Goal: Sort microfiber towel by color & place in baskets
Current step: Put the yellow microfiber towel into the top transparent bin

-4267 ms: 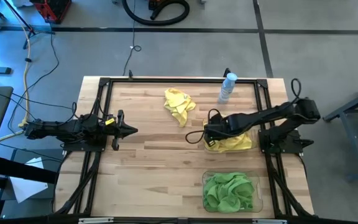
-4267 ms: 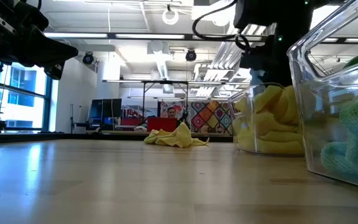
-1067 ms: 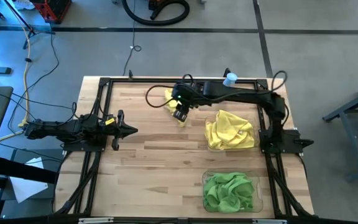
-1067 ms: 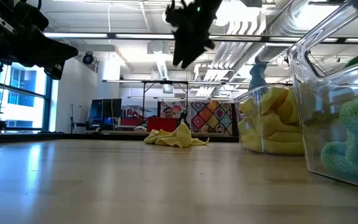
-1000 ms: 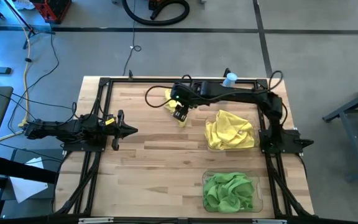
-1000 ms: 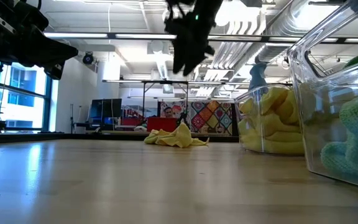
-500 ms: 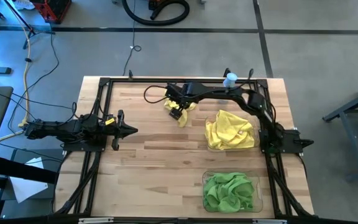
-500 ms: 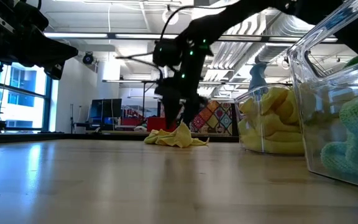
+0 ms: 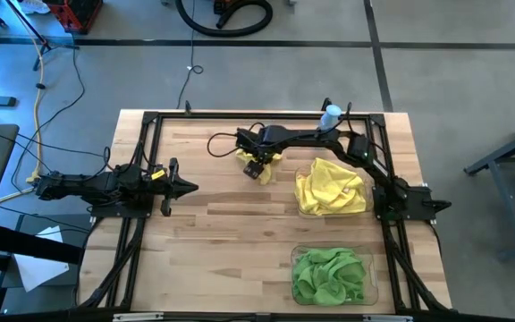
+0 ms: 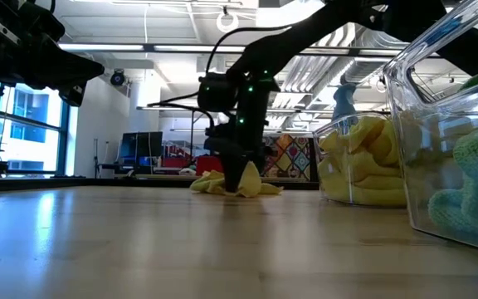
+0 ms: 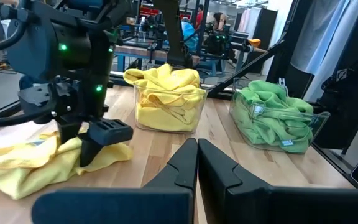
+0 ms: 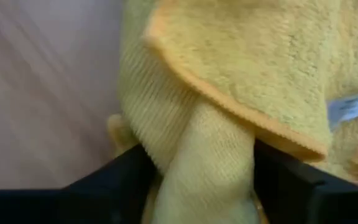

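Fuzzy yellow cloth towel point(image 12: 229, 81), wood table point(image 9: 213, 233)

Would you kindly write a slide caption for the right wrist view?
Open right gripper straddling a fold of the loose yellow towel on the wooden table.

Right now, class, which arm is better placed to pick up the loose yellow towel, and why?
The right. Its gripper is down on the loose yellow towel with open fingers straddling a fold. The left gripper is shut and waits apart at the table's left side.
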